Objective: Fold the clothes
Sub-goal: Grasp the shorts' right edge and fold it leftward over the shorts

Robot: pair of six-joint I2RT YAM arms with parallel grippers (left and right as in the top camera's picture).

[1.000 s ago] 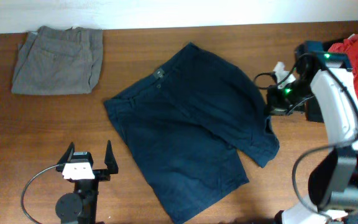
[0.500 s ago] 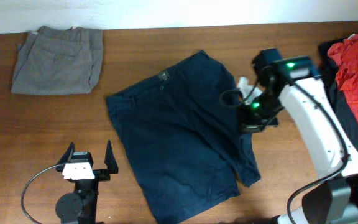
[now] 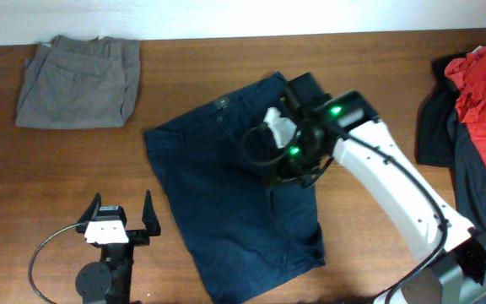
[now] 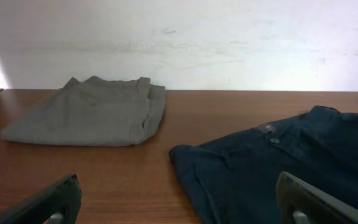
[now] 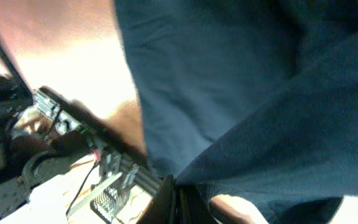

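Observation:
The dark navy-blue trousers lie spread in the middle of the table, waistband toward the back; they also show in the left wrist view and fill the right wrist view. My right gripper is shut on a fold of their right edge, held over the garment's middle. My left gripper is open and empty near the front left, just left of the trousers. Folded grey-khaki trousers lie at the back left. A red garment and black ones lie at the right edge.
The left arm's base and cable sit at the front left. The white wall runs behind the table's back edge. Bare wood lies between the grey-khaki trousers and the left gripper.
My right gripper has carried the trousers' right edge leftward across the table, from near the red garment to over the garment's middle, doubling the cloth over. The left arm has not moved.

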